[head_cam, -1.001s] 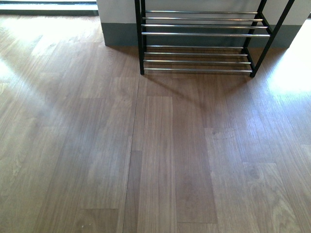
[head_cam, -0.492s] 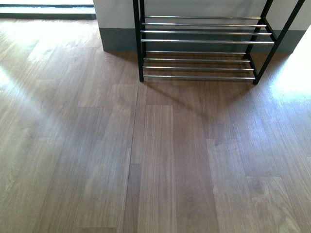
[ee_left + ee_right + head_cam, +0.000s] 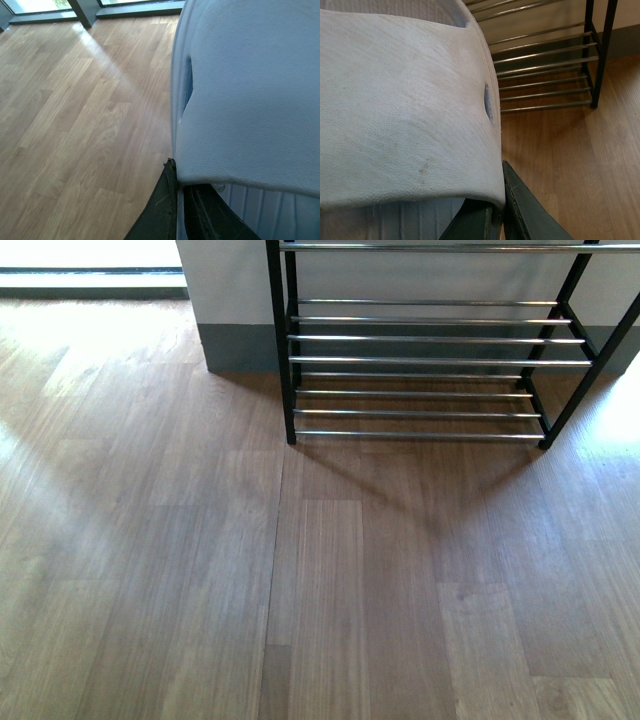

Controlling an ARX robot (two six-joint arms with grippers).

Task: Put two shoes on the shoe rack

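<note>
Front view: a shoe rack [image 3: 289, 390] stands empty on the wooden floor [image 3: 200, 590] against a wall [image 3: 230, 290]; no arms show.

Left wrist view: the left shoe [image 3: 250, 90] – white upper to the camera – is held off the floor by the left hand [image 3: 180, 210], its dark fingers nearly together at the upper's edge.

Right wrist view: the right hand [image 3: 500, 210] grips the right shoe [image 3: 400, 100] likewise, near the rack [image 3: 594, 75].
</note>
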